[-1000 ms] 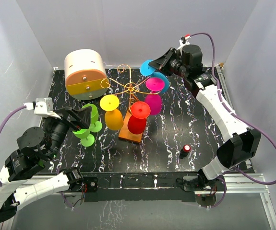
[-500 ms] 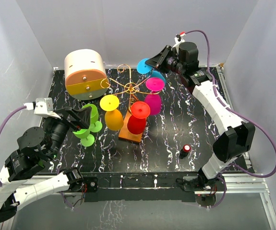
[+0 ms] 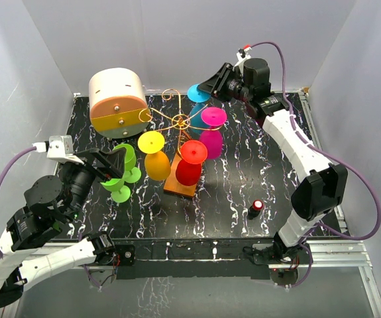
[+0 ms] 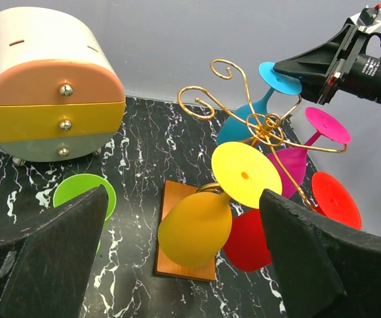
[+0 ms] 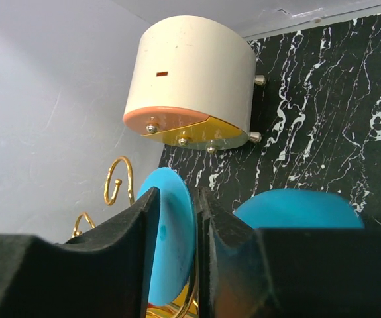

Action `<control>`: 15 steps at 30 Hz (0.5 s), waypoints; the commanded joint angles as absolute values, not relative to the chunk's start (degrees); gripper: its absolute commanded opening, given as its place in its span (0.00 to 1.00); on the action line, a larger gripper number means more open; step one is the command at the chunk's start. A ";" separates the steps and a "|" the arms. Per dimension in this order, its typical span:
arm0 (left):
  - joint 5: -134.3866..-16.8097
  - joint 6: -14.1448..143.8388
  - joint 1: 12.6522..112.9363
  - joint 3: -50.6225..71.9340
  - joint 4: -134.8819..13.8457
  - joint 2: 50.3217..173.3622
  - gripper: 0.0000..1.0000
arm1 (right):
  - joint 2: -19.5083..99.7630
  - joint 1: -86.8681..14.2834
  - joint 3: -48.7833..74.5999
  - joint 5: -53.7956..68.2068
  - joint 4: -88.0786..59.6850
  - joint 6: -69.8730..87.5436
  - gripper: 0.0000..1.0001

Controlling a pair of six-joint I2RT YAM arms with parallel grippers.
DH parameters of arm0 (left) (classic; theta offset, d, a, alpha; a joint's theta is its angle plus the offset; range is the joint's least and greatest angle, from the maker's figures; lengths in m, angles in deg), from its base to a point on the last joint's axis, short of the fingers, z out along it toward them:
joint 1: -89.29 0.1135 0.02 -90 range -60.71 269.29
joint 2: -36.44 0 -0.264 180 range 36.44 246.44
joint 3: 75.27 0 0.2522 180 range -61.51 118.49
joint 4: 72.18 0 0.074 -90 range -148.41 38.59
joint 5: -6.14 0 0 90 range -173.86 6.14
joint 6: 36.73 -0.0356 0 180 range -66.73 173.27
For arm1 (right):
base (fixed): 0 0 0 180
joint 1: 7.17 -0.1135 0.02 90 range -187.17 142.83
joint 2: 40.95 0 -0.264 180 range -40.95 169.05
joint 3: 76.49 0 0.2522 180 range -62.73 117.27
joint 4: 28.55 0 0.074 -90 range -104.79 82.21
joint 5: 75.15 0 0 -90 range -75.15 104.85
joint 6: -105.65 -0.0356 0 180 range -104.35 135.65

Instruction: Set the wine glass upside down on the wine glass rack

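My right gripper (image 3: 208,89) is opening around the flat foot (image 5: 170,228) of a blue wine glass (image 3: 199,94). The glass now hangs at the back right of the gold wire rack (image 3: 179,121), whose orange base (image 3: 177,186) rests on the black marble table. In the right wrist view the foot sits between my black fingers (image 5: 114,248), with the blue bowl (image 5: 303,209) to the right and a gold scroll (image 5: 118,177) just behind. The left wrist view shows the blue glass (image 4: 243,122) against the rack's arms (image 4: 264,126). My left gripper (image 4: 183,199) is open and empty, facing the rack.
Yellow (image 3: 154,156), red (image 3: 191,163) and magenta (image 3: 211,130) glasses hang upside down on the rack. Green glasses (image 3: 125,173) stand by my left gripper. A cream-and-orange drum box (image 3: 116,102) stands back left. A small red-capped black thing (image 3: 256,209) stands front right.
My right gripper has moved left and slightly back with the blue glass, bringing it onto the rack's rear arms. The left arm has not moved.
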State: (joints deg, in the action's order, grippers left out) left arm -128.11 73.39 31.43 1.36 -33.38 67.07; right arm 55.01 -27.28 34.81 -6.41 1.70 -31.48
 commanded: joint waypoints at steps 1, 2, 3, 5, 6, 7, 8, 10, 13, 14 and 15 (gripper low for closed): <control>-129.53 73.48 31.26 0.83 -32.28 66.70 0.96 | 54.60 -26.94 38.26 -7.60 -0.99 -29.39 0.30; -129.70 73.48 31.28 0.68 -32.12 66.80 0.97 | 54.59 -26.90 38.21 -7.35 -0.81 -29.20 0.34; -129.73 73.48 31.29 0.52 -31.95 66.94 0.97 | 54.34 -26.94 38.19 -6.57 -0.48 -29.13 0.39; -129.26 73.48 31.29 0.32 -31.48 67.39 0.99 | 53.40 -26.94 37.62 -4.73 -0.36 -29.07 0.52; -128.95 73.32 31.29 0.17 -31.32 67.78 0.99 | 52.84 -26.94 37.22 -4.12 -0.79 -29.07 0.55; -128.85 73.04 31.27 -0.07 -31.31 68.16 0.99 | 52.36 -26.94 36.96 -3.80 -1.14 -29.08 0.58; -128.86 72.90 31.28 -0.42 -31.19 68.55 0.99 | 52.03 -26.94 36.80 -3.48 -1.45 -29.04 0.61; -128.99 72.75 31.29 -1.15 -31.17 69.37 0.99 | 51.52 -26.81 36.81 -3.30 -1.60 -28.86 0.64; -131.38 73.80 31.29 -3.21 -31.43 70.73 0.99 | 50.60 -26.56 36.41 -2.99 -1.78 -28.37 0.68; -132.34 74.42 31.29 -3.80 -31.37 71.12 0.99 | 50.12 -26.48 35.92 -2.80 -1.83 -28.38 0.69; -133.15 75.30 31.23 -4.26 -30.81 71.67 0.99 | 49.58 -26.31 35.28 -2.47 -1.98 -28.38 0.69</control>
